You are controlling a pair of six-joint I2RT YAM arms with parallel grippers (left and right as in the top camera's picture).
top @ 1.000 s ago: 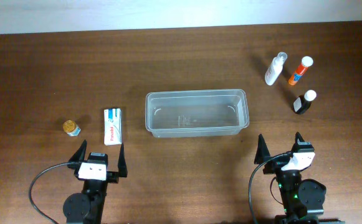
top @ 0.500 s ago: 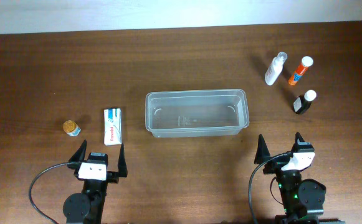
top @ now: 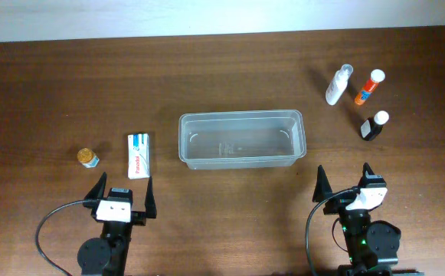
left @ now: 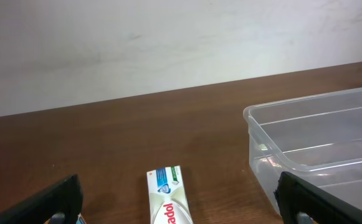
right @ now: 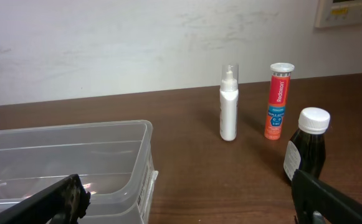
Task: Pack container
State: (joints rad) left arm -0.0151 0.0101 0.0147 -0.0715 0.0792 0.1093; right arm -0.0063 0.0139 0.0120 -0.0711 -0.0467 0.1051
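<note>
Nothing has moved since the earlier frames. Dark brown wooden table (top: 222, 69), white wall (left: 168, 43) behind. Clear rectangular plastic container (top: 241, 114) stands at table centre. Left gripper (top: 124, 184) and right gripper (top: 344, 175) both spread wide, holding nothing.

A white box (left: 167, 200) with red lettering lies flat on the brown table (left: 137, 134), left of the clear container (left: 265, 163) (only one end shows) and apart from it. The box sits ahead of the left tool (left: 177, 190), seen between its wide-spread dark fingers (left: 47, 204).
</note>
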